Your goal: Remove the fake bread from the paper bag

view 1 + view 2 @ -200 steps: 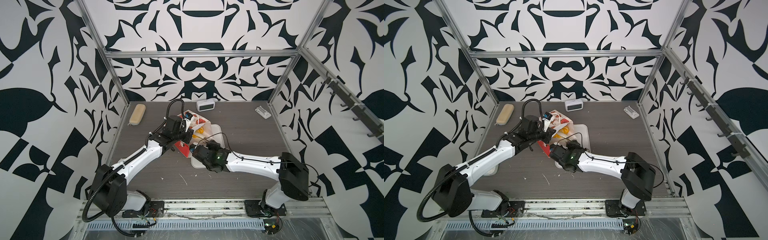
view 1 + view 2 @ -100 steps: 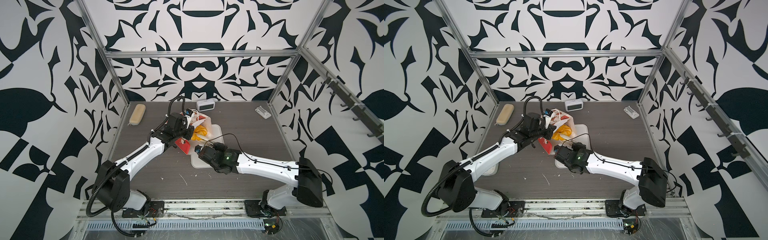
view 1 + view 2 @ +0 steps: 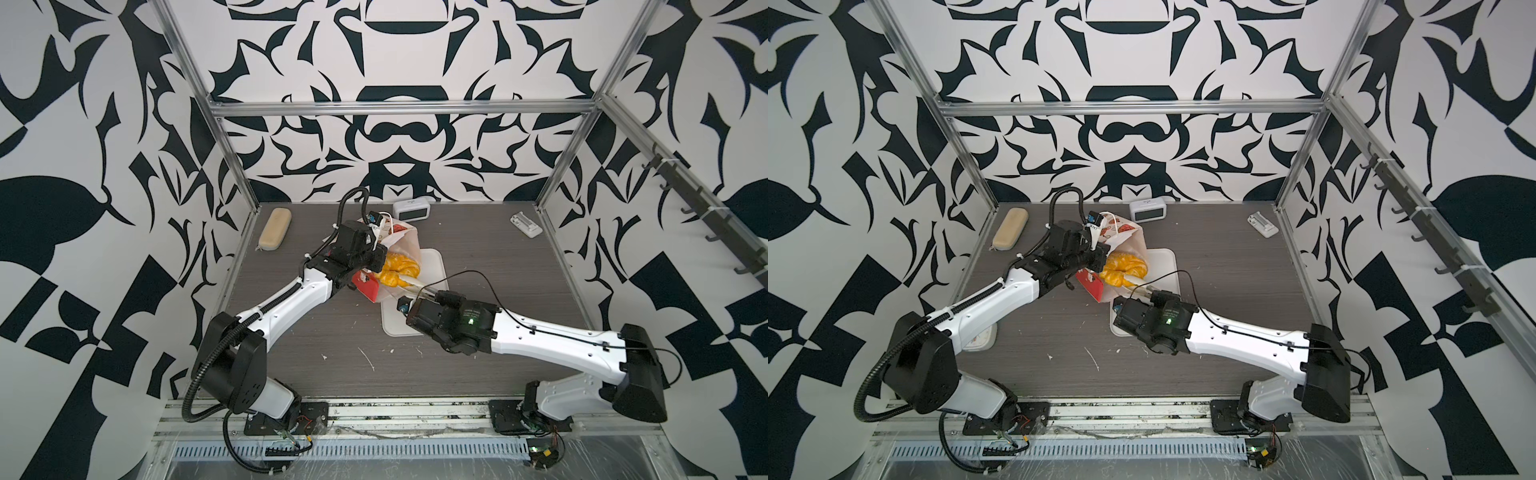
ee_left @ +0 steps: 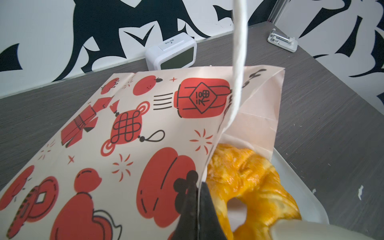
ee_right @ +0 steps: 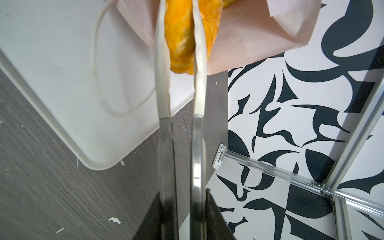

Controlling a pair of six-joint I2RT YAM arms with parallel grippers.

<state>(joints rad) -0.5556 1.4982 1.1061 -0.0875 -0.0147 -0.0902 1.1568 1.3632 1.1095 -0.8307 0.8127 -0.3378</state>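
The paper bag (image 3: 402, 235) (image 3: 1122, 230) (image 4: 145, 128) lies tilted over the far end of the white tray (image 3: 434, 260) (image 5: 62, 62), mouth toward the right arm. My left gripper (image 3: 376, 259) (image 4: 197, 187) is shut on the edge of the bag's mouth. Glossy golden fake bread (image 3: 398, 270) (image 3: 1124, 268) (image 4: 249, 182) shows at the mouth, part ring-shaped. My right gripper (image 3: 436, 296) (image 5: 182, 199) is shut on metal tongs (image 5: 164, 83) with white tips. The tongs pinch a piece of the fake bread (image 5: 182, 37) just outside the bag.
A beige oblong case (image 3: 274, 228) lies at the back left. A white clock (image 3: 410, 210) stands at the back wall and a small white device (image 3: 525, 224) sits at the back right. A white object (image 3: 980, 338) lies under the left arm. A cord handle (image 4: 239, 52) hangs in front of the left wrist camera.
The right arm has drawn back toward the front right with the tongs. More fake bread now shows at the bag's mouth. The left gripper has lifted the bag's edge slightly farther back.
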